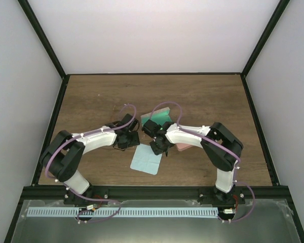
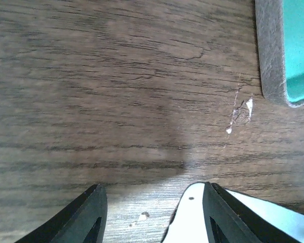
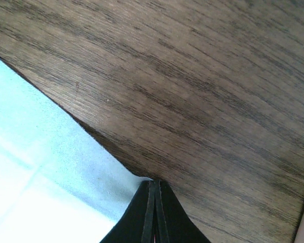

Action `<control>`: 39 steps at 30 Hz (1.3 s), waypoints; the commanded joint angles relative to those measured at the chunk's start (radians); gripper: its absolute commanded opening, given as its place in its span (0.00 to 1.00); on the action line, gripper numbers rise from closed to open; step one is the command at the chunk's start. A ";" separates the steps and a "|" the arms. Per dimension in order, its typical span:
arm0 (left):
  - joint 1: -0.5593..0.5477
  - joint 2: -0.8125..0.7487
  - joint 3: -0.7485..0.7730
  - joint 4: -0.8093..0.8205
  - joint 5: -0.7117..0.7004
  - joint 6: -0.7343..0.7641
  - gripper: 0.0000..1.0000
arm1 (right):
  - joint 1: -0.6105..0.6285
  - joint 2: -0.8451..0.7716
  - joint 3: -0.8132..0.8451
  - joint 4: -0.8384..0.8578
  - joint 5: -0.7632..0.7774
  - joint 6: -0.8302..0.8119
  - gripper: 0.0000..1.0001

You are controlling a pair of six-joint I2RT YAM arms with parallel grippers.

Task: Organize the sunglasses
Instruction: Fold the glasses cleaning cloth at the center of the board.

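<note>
Here the left tool (image 2: 152, 195) hangs low over the bench (image 1: 202, 96). Its two dark fingers stand apart with bare wood grain between them, and a pale edge of the light blue cloth (image 1: 146, 159) lies against the inner side of its right finger. The right tool (image 3: 153, 185) has its fingers pressed flat together. A corner of the cloth runs into their tips, its edge raised enough to throw a shadow on the wood. From above, both arms meet over the middle of the bench, with the cloth just near of them. A grey case (image 1: 161, 115) with teal lining lies open just far of the tools, and a pink case (image 1: 183, 147) shows beneath the right arm. The sunglasses cannot be made out in any view, so I cannot tell where they lie.
</note>
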 commanded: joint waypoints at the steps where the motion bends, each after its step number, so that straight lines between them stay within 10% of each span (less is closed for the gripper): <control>1: -0.006 0.051 0.045 -0.029 0.031 0.059 0.52 | -0.008 -0.020 -0.007 0.001 0.000 0.012 0.01; 39: -0.080 0.136 0.085 -0.073 0.069 0.008 0.32 | -0.018 -0.030 -0.033 0.023 -0.020 0.014 0.01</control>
